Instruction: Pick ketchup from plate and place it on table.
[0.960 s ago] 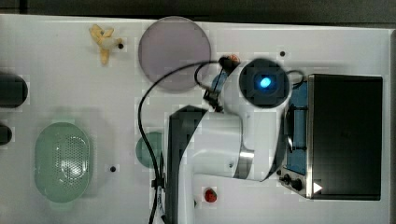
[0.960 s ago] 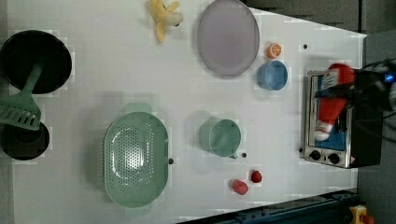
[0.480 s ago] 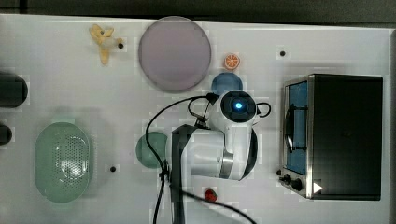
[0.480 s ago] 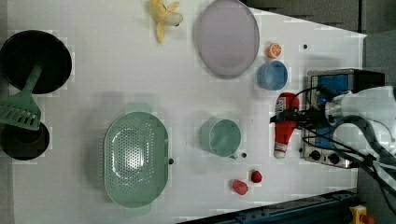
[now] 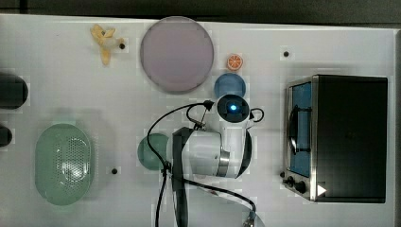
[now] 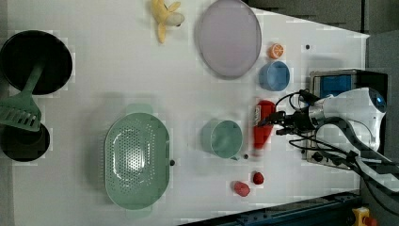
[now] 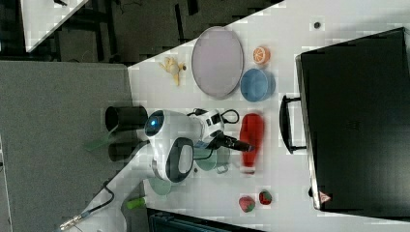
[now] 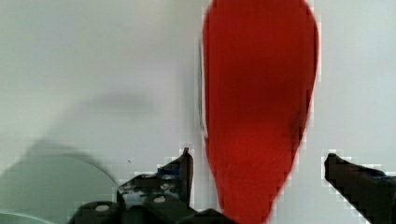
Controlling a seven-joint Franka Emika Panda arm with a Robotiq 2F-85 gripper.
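Ketchup [image 6: 261,127] is lying flat on the table [image 6: 94,75], between the green cup [image 6: 222,138] and the oven [image 6: 329,84], just below the blue bowl [image 6: 275,75] in the left view. It's well clear of the plate [image 6: 229,37], which is bare, so the place step looks done bar the retreat. Gripper [image 8: 257,161] is spread wide with nothing in it: in the wrist view the two fingers [image 8: 184,163] stand either side of the bottle with white table showing in the gaps, so no contact on either side as far as I can tell. In the right view the gripper [image 7: 239,143] sits above the bottle, pointing nearly straight down, which fits a bottle laid on its side rather than stood up. That pose is the stable one: a bottle lying down can't tip, though it could roll. The spot makes sense too: open table, nothing touching it, with cup and bowl close by and two small red fruit pieces [image 6: 249,183] further off. Main risk now, in my judgement, is clipping the bottle with a finger while backing out; a straight lift first would avoid that.
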